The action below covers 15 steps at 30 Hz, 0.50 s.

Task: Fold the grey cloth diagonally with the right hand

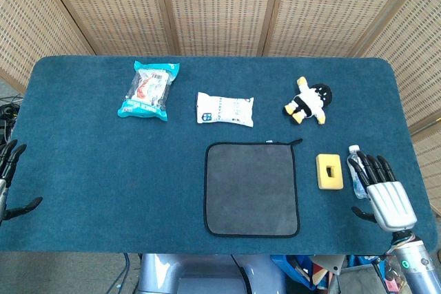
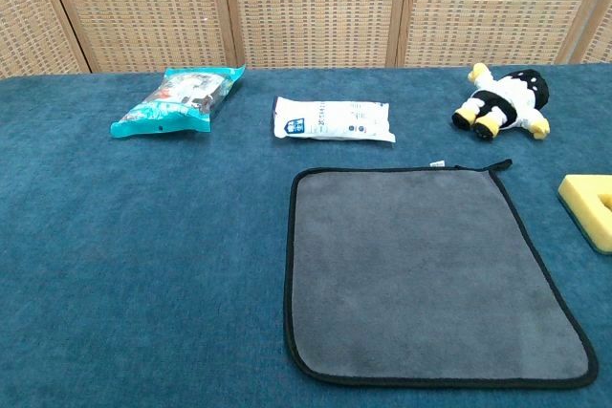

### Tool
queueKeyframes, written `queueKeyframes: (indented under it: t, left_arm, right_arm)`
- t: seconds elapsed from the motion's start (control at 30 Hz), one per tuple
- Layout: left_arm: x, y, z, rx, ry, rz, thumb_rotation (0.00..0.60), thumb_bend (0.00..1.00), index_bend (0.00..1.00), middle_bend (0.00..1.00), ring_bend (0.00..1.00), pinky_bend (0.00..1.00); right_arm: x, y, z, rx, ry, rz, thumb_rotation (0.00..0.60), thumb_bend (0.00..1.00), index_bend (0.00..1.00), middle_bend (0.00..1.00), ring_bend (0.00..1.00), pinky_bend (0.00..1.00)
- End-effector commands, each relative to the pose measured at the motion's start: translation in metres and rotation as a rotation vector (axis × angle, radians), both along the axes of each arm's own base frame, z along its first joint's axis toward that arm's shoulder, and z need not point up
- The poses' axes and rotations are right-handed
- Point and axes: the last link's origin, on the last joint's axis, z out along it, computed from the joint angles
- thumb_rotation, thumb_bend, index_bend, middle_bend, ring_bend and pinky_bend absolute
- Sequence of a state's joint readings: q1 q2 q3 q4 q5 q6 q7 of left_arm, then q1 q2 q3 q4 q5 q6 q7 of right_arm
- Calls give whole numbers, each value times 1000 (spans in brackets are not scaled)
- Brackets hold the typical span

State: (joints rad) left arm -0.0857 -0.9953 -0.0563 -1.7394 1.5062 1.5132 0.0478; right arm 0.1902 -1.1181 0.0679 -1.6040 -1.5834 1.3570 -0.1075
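Note:
The grey cloth (image 1: 252, 189) with a black hem lies flat and unfolded on the blue table, near the front edge; the chest view shows the cloth (image 2: 428, 272) filling the lower right. My right hand (image 1: 384, 193) hovers at the table's right front, fingers spread and empty, well to the right of the cloth and over the small water bottle (image 1: 354, 168). At the far left edge my left hand (image 1: 8, 177) hangs with its fingers apart, holding nothing. Neither hand shows in the chest view.
A yellow sponge (image 1: 329, 171) lies between the cloth and my right hand. Further back are a teal snack bag (image 1: 147, 89), a white packet (image 1: 224, 109) and a black-and-white plush toy (image 1: 309, 101). Wicker screens stand behind the table.

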Motion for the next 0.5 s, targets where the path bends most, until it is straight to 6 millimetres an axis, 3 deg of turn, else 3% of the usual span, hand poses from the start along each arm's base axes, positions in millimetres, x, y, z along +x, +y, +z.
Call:
queueKeyframes:
  t: [0.03, 0.3, 0.5]
  left_arm:
    - [-1, 3, -2, -1, 2, 11, 600, 144, 0, 0, 0, 0]
    - [-2, 11, -7, 2, 2, 27, 600, 145, 0, 0, 0, 0]
    - [-5, 16, -8, 1, 2, 48, 600, 144, 0, 0, 0, 0]
  right_arm:
    - [22, -46, -9, 56, 7, 34, 600, 83, 74, 0, 0, 0]
    - [63, -118, -45, 169, -88, -26, 600, 253, 275, 0, 0, 0]
    - [94, -157, -84, 169, -98, -47, 600, 358, 311, 0, 0, 0]
